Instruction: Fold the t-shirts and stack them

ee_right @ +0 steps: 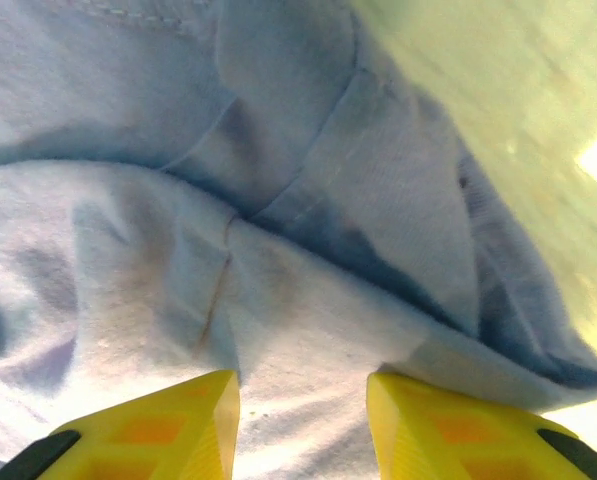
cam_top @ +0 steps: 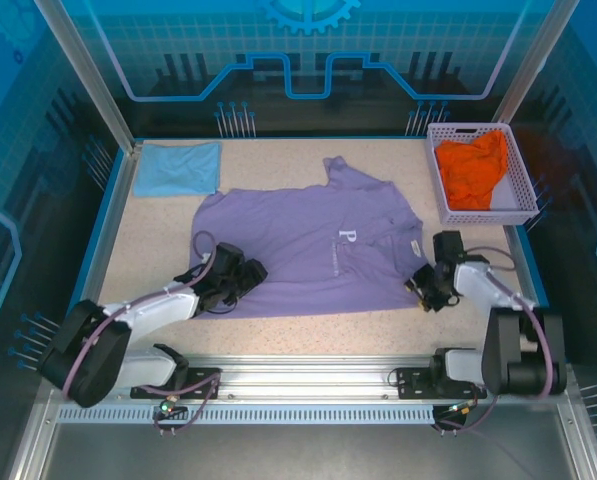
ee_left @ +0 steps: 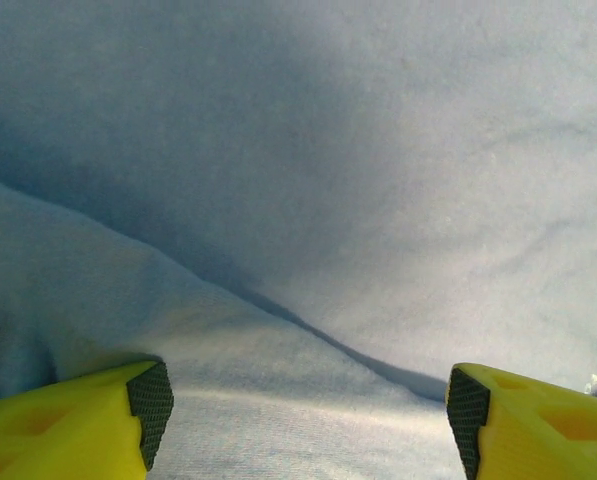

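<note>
lavender t-shirt is spread flat mid-table, collar on the right side, white "P" lettering facing up. left gripper sits on its near-left hem: jaws wide, with cloth lying under and between the yellow fingers, not pinched. right gripper is at the shirt's near-right corner: jaws part open, over a bunched fold of the lavender cloth. light blue t-shirt lies folded in the far-left corner, right next to the lavender one. orange t-shirt is crumpled in the lattice basket, far right.
</note>
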